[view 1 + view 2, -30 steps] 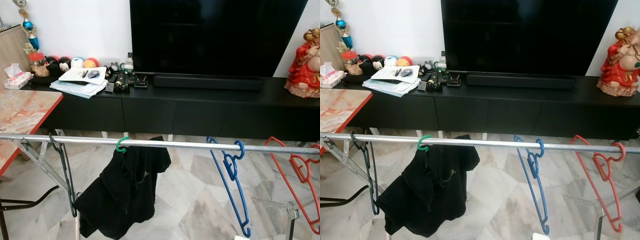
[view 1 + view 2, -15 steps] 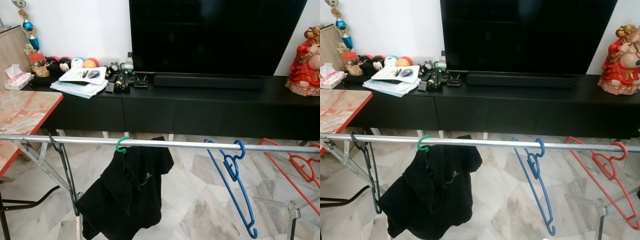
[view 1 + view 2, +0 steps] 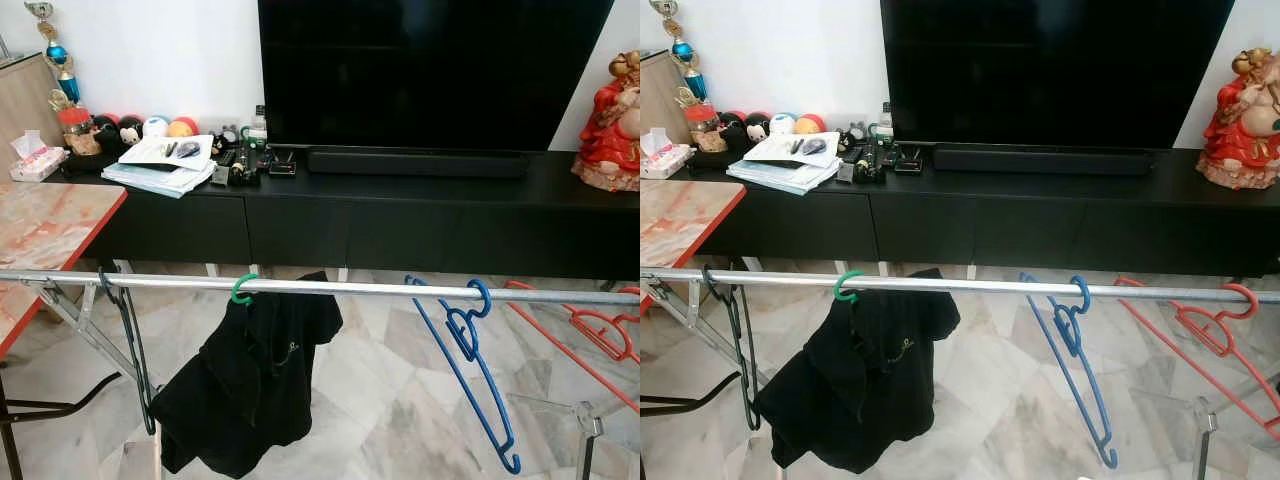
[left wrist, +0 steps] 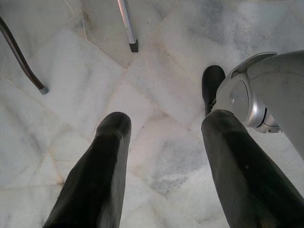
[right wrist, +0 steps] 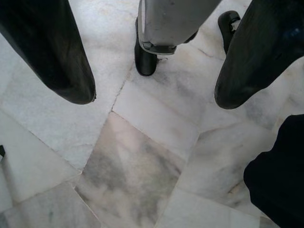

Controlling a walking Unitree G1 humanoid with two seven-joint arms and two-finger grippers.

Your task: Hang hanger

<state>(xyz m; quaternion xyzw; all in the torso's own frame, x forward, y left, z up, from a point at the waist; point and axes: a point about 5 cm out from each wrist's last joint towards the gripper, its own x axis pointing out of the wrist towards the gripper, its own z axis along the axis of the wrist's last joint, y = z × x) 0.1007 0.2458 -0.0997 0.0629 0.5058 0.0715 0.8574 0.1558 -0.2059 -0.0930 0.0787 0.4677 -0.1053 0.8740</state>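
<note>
Along the rail (image 3: 330, 288), blue hanger (image 3: 470, 370) hangs tilted: light, stiff plastic, we'd grab near hook. Left gripper (image 4: 161, 142) & right gripper (image 5: 152, 80) spread, empty, aimed at floor.

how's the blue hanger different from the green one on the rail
The blue hanger is bare, while the green hanger carries a black shirt that hides all but its hook. The blue hanger hangs toward the right of the rail, the green hanger left of the middle. The blue hanger's frame slants off to the lower right; the green hanger's frame cannot be seen under the shirt. Both are hooked over the same metal rail.
</note>
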